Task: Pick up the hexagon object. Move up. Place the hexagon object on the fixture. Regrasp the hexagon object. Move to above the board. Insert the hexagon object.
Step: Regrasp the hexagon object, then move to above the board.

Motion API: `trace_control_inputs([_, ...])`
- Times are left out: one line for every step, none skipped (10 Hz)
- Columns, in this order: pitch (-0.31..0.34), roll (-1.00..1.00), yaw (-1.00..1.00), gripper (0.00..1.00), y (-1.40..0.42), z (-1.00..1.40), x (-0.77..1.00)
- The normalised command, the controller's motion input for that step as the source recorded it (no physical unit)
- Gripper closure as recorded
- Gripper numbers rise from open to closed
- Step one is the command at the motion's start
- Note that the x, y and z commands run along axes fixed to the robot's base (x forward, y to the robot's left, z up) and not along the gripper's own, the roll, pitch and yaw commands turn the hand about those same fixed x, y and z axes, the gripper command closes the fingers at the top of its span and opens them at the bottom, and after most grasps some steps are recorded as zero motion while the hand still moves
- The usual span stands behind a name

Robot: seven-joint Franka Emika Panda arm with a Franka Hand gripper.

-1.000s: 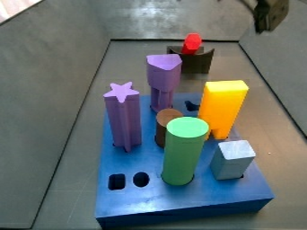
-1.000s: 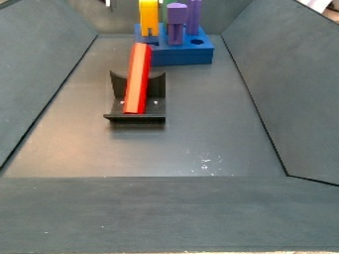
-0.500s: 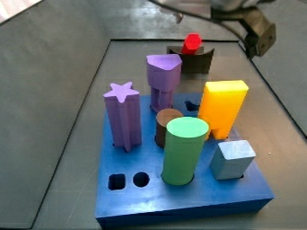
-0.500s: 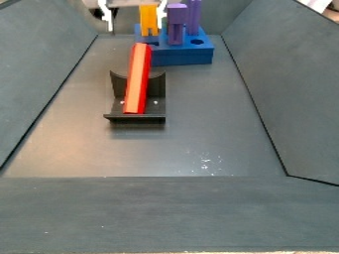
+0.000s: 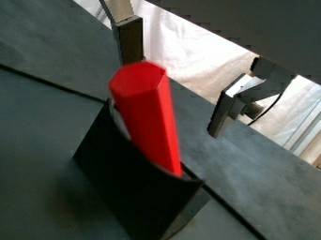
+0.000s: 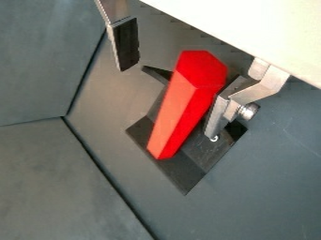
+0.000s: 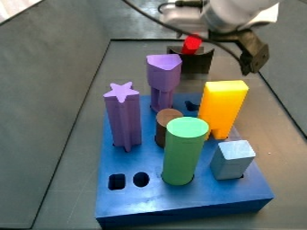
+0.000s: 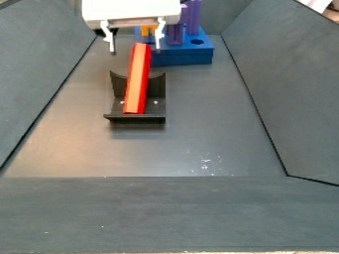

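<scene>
Gripper [image 8: 133, 38]: hanging over the fixture's far end, fingers [image 6: 127, 43] spread wide, gripping nothing.
Hexagon object [image 8: 137, 75]: lying tilted on the fixture [image 8: 137, 111], upper end sitting between the fingers.
Board [image 7: 180, 205]: standing beyond, carrying pegs.

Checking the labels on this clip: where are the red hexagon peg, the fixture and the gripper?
Red hexagon peg [image 6: 179, 105]: wrist view, mid-shaft.
Fixture [image 8: 137, 112]: side view, base plate.
Gripper [image 8: 134, 39]: side view, open around the peg's top.
</scene>
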Motion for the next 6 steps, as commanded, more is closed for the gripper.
trace_control_inputs([-0.020,0.07,0.05,0.00,-0.01,-0.42,0.07])
trace_control_inputs([-0.019,0.07,0.05,0.00,-0.01,-0.31,0.07])
trace_control_inputs([-0.017,0.07,0.05,0.00,-0.01,-0.17,0.08])
trace_control_inputs([0.000,0.00,0.00,1.00,0.00,0.00,0.00])
trace_control_inputs([-0.062,-0.18,-0.33,1.00,-0.12,1.00,0.07])
trace_control_inputs([-0.050,-0.17,-0.32,1.00,-0.12,1.00,0.07])
